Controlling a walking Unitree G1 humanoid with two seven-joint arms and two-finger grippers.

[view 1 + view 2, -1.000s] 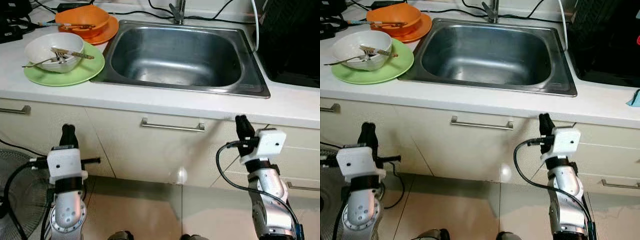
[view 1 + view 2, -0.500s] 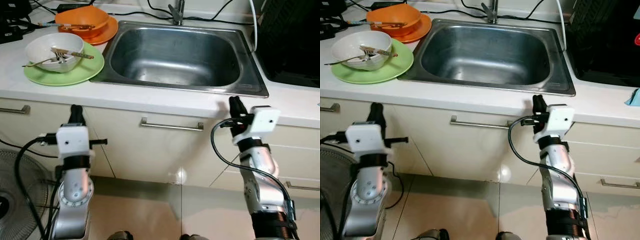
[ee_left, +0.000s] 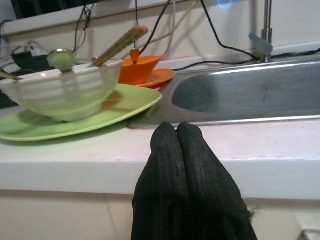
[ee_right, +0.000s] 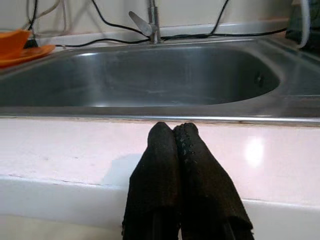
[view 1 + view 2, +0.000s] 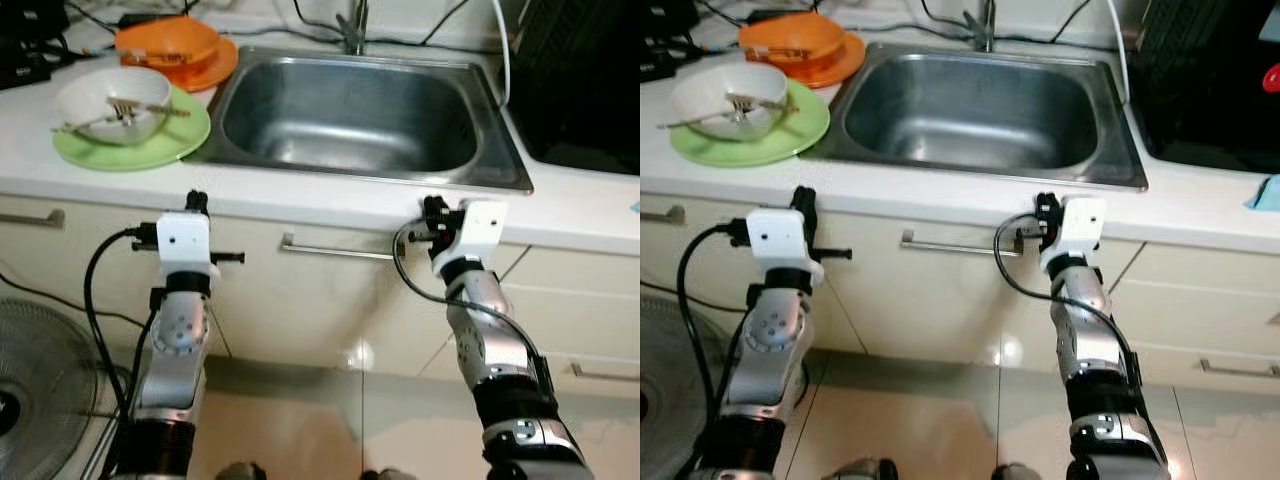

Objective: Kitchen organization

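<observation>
From the head, the white bowl sits on the green plate beside the sink, waiting for tidying. The left wrist shows the left gripper pressed closed, holding nothing. The right wrist shows the right gripper closed too, at the counter edge.

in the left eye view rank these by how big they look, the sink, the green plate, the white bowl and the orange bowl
1. Sink, largest by far.
2. Green plate, clearly wider than the bowl on it.
3. White bowl and orange bowl: they look about alike. The orange one sits farther back, so I would not rank them.
</observation>
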